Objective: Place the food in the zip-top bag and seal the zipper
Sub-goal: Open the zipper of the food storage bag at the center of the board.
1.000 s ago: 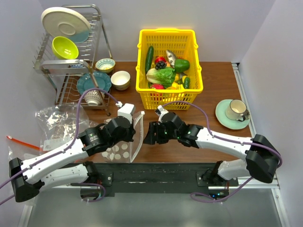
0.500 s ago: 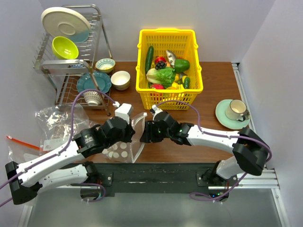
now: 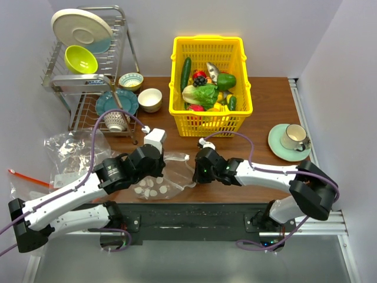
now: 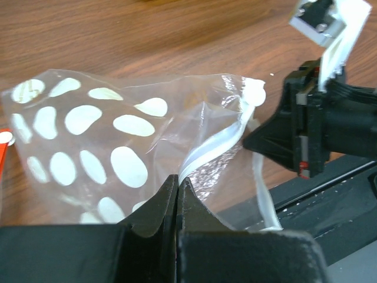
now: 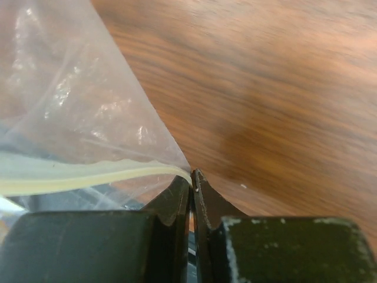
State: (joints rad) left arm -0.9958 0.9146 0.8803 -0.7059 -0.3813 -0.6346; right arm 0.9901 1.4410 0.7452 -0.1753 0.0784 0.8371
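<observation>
The white-dotted zip-top bag (image 3: 154,187) lies low over the table's front edge between my two grippers. My left gripper (image 3: 160,170) is shut on the bag's zipper strip; the left wrist view shows the jaws (image 4: 178,180) closed on the white strip (image 4: 218,144) with the dotted bag (image 4: 106,130) behind. My right gripper (image 3: 196,173) is shut on the other side of the bag's open mouth; its jaws (image 5: 192,177) pinch the rim between the corners. The bag holds no food that I can see. The food, including lettuce (image 3: 200,93) and green pieces (image 3: 225,81), sits in the yellow basket (image 3: 177,88).
A dish rack (image 3: 88,76) with plates and bowls stands at the back left, with loose bowls (image 3: 150,99) beside it. Plain clear bags (image 3: 70,150) with an orange-red strip (image 3: 26,177) lie at the left. A cup on a saucer (image 3: 290,141) sits at the right.
The bag stood upright between the grippers and now hangs lower and is spread wider. The right gripper has moved right and down with its side of the bag's mouth.
</observation>
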